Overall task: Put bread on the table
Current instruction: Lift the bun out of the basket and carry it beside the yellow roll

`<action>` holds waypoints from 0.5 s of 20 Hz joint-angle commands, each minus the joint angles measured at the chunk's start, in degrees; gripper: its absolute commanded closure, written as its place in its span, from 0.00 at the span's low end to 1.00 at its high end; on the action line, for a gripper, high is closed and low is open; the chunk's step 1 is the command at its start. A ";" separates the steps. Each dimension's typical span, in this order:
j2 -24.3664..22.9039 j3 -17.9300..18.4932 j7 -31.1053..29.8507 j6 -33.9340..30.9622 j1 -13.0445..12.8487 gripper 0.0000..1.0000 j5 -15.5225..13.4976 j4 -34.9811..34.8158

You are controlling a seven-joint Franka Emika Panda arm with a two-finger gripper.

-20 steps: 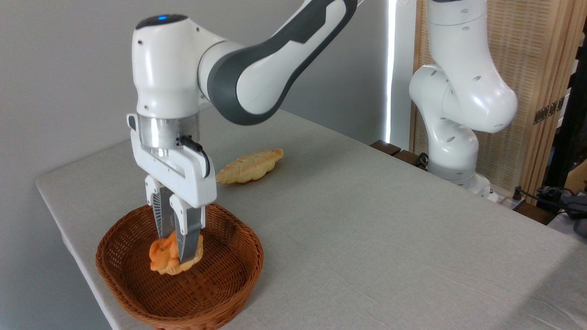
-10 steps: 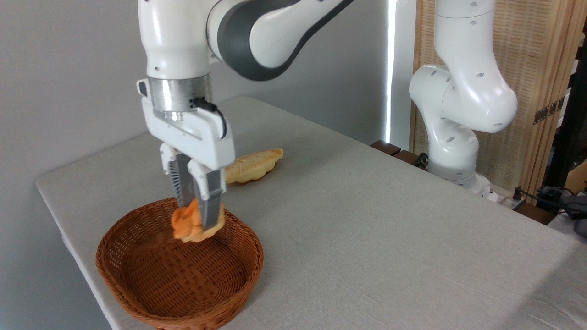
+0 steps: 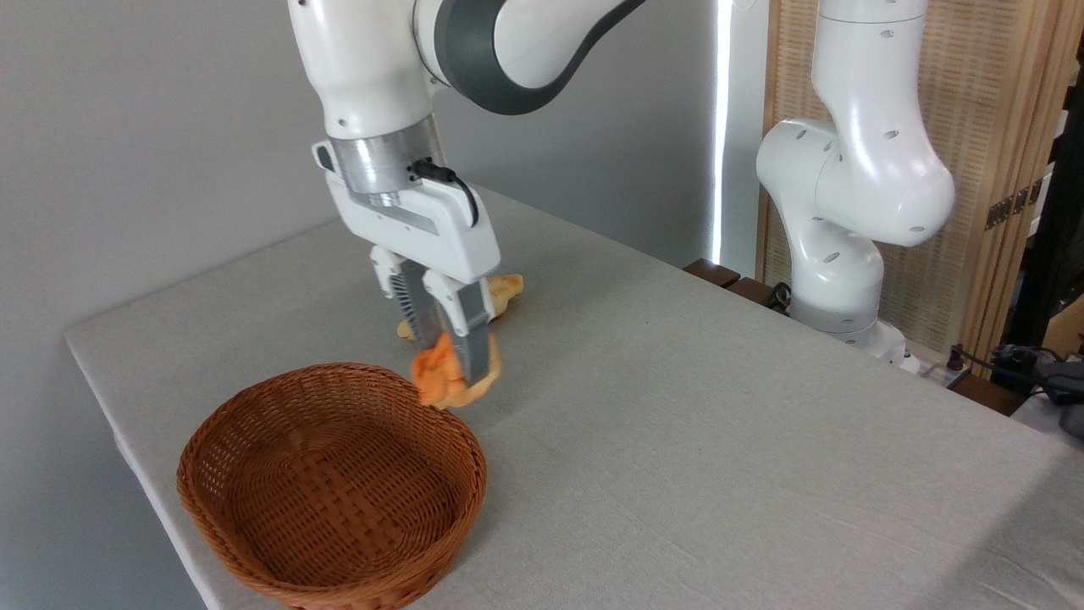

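Since the earlier pics the arm (image 3: pixel 474 51) had swung up and to the right, taking the bread out of the basket; a sec ago the bun was down inside the bowl, now it hung in the air past the rim.

Table (image 3: pixel 720 440): grey cloth, filled most of the frame, centre to lower right bare. Arm came in from top centre, base at upper right. Basket (image 3: pixel 330 487) sat lower left, nothing in it as far as visible. Long pale loaf (image 3: pixel 506 292) lay on the cloth mid-frame, mostly hidden behind the gripper. Gripper (image 3: pixel 453 360), centre-left, pointed down w/ a slight tilt, fingers clamped on the bread (image 3: pixel 440 381), which was a bit motion-blurred. Bun was off every surface, just beyond the basket's far right rim, above cloth rather than wicker by the look of it.

Progress, as I judge it: pick and lift done, clearing the basket about done. Left: carry over open cloth, lower, let go, back off. Roughly halfway.
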 commanded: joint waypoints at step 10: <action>0.12 0.12 0.04 -3.23 -6.00 0.00 -0.84 -6.48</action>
